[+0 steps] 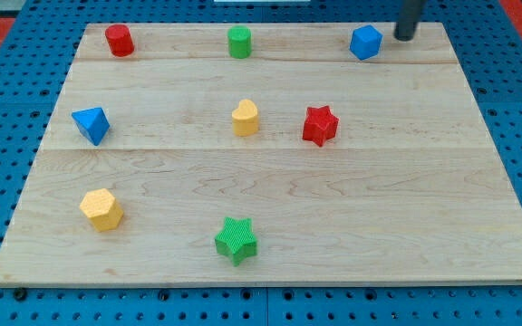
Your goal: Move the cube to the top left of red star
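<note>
1. one dark rod comes in at the view's top right; my tip rests bare on the board, holding nothing, just right of the blue cube.
2. red star sits below and left of the cube, well apart.
3. yellow heart stands just left of the star; green cylinder lies above it.
4. farther off: red cylinder, blue pyramid-like block, yellow hexagonal block, green star.

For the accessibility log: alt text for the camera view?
My tip sits just right of the blue cube at the wooden board's top right, apart from it. The red star lies below, right of the yellow heart.
</note>
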Controlling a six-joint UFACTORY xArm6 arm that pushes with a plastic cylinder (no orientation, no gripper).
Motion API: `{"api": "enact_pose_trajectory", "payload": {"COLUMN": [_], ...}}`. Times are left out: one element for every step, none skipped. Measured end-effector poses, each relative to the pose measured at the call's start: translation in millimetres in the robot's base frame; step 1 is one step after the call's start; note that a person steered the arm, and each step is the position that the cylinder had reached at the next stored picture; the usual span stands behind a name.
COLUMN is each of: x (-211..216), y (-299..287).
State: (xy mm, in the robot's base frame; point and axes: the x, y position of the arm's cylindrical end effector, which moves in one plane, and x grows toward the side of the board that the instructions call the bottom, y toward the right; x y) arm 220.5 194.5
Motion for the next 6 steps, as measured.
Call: {"api": "enact_pose_trajectory", "payload": {"x": [-1,35,34,27,25,55], "y": [-32,-80,-102,-102,-102,-128]}}
